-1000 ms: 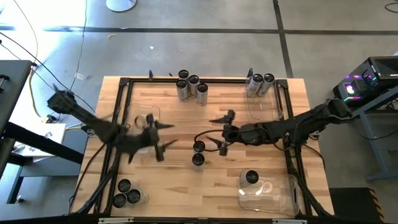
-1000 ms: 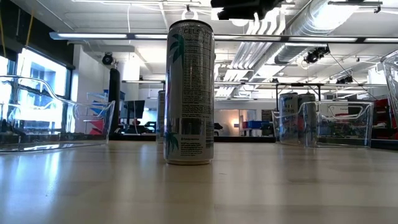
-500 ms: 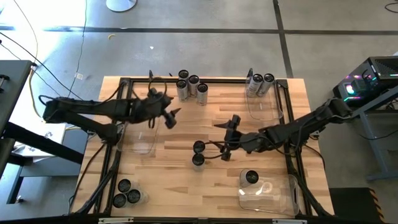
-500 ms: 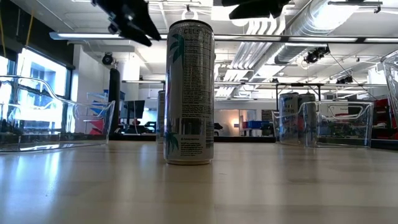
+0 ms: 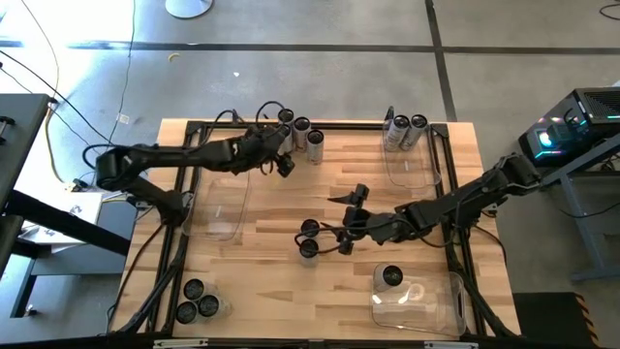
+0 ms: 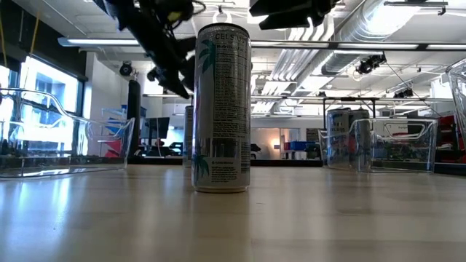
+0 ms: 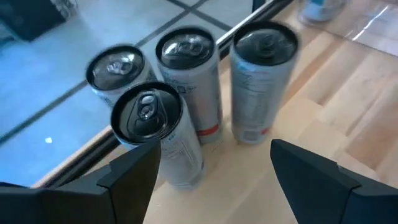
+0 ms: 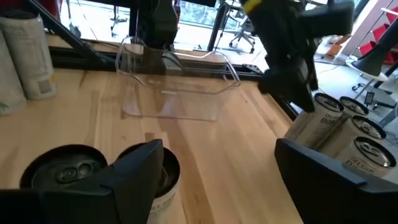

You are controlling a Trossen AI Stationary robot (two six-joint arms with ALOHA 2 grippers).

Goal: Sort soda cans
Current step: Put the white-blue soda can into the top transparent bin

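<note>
Several soda cans [image 5: 298, 131] stand upright in a cluster at the table's far edge. They also show in the left wrist view as the cluster of cans [image 7: 186, 93]. My left gripper [image 5: 283, 158] hangs open just short of them, touching none. Two more cans [image 5: 309, 238] stand at mid-table, the nearer can [image 6: 222, 109] filling the low view. My right gripper [image 5: 341, 221] is open just to their right and above them. In its wrist view the two cans [image 8: 62, 168] sit beyond its left finger [image 8: 134, 171].
A clear bin [image 5: 221, 204] lies at the left. Another bin [image 5: 409, 165] at the far right holds two cans [image 5: 404, 124]. A third bin [image 5: 426, 301] at the near right holds one can [image 5: 390, 277]. Three cans [image 5: 195, 303] stand at the near left corner. A black frame [image 5: 194, 131] rims the table.
My left gripper has swung from over the left bin toward the far edge and to the right, sinking and turning as it went, and now faces the far cluster of cans. My right gripper has edged slightly toward the two mid-table cans. No can has moved.
</note>
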